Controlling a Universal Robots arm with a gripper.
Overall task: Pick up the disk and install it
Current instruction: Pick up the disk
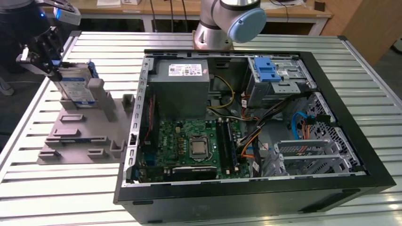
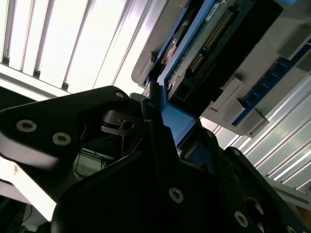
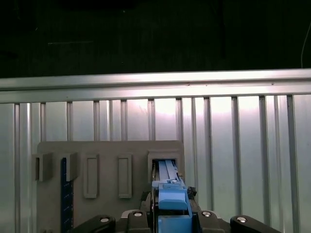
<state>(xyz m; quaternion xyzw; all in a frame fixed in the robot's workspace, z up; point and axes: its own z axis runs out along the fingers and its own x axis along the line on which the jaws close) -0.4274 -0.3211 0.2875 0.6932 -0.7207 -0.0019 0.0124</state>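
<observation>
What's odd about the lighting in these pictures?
First wrist view: blackness beyond the glaring table. Second wrist view: the gripper, shut on the disk, is a dark silhouette against the bright table. Exterior view: even light, soft glare on the table.

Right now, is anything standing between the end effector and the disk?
Nothing visible does. The end effector sits right at the upper edge of the flat silver hard disk with the blue frame, which stands upright in a slot of the grey plastic holder.
</observation>
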